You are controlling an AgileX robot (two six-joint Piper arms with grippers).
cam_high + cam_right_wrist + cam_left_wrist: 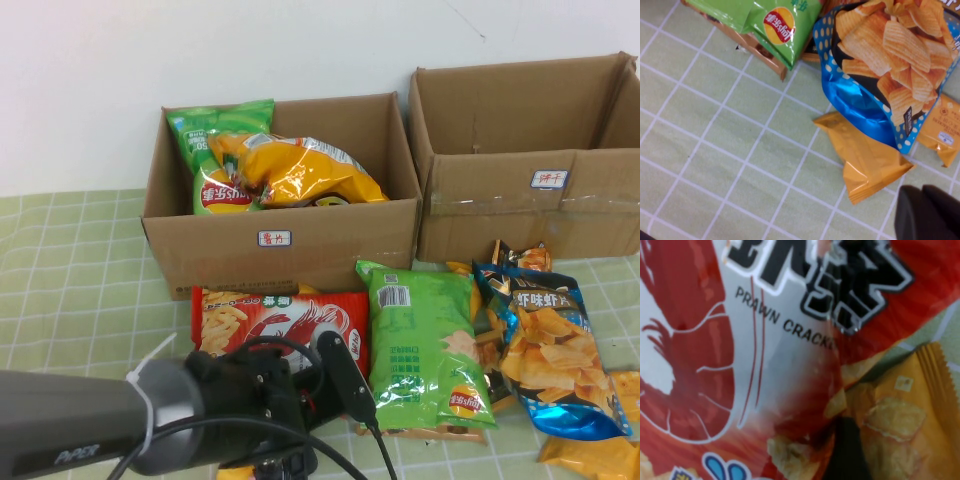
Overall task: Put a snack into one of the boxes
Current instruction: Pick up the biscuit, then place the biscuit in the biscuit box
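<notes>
Snack (300,172): yellow-orange bag, lying in left box (290,240) beside green bag (215,150). Light, puffy, slippery, crushable; take by crimped edge. Left gripper (340,385): near, over red prawn-cracker bag (280,320), jaws released. Right gripper (927,212): near right, jaws clenched, empty.

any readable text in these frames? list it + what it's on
"PRAWN CRACK…" (cut off): red prawn cracker bag, under the open left gripper.
"PiPER": left arm.
"虾味虾片": blue-and-orange chip bag.
Box labels: red characters, unreadable.
Right gripper, shut: no text.
</notes>
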